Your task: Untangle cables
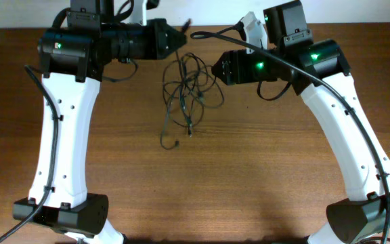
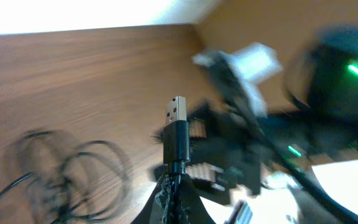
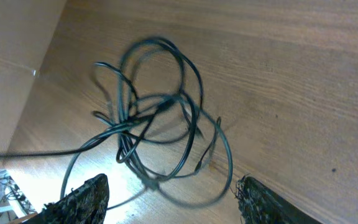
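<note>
A loose knot of thin black cables (image 1: 187, 88) lies on the wooden table between the two arms, with two ends trailing toward the front. My left gripper (image 2: 178, 186) is shut on one cable's black USB plug with a silver tip (image 2: 176, 134), held up above the table; its cord runs down to the knot (image 2: 67, 171). In the overhead view the left gripper (image 1: 181, 32) is at the back, left of the knot's top. My right gripper (image 3: 173, 202) is open and empty, its fingers spread over the knot (image 3: 157, 127); in the overhead view it (image 1: 217, 68) sits just right of the knot.
The white and black right arm (image 2: 272, 130) fills the right of the left wrist view, close to the held plug. The table's far edge and a pale wall (image 1: 202, 10) are behind the arms.
</note>
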Action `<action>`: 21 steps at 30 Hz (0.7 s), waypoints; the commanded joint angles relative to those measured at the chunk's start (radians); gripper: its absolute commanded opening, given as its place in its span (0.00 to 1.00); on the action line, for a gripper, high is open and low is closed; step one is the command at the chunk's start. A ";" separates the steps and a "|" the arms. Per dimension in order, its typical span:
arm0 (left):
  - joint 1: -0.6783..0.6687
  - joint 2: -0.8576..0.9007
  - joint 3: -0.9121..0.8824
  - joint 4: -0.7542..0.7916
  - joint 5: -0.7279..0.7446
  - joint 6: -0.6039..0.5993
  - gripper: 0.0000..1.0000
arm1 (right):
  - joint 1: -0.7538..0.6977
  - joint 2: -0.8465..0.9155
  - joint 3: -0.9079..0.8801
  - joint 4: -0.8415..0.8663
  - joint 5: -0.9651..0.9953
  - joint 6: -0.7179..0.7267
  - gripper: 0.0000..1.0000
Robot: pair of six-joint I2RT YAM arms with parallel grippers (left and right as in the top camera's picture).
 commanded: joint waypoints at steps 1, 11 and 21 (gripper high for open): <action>0.000 -0.005 0.006 0.007 0.291 0.198 0.00 | 0.005 0.001 -0.007 0.025 -0.037 -0.035 0.68; 0.000 -0.005 0.006 -0.005 0.246 0.314 0.00 | -0.071 0.002 -0.007 0.151 -0.149 0.203 0.64; -0.034 -0.005 0.006 -0.010 0.293 0.383 0.00 | -0.071 0.136 -0.007 0.288 -0.445 0.305 0.65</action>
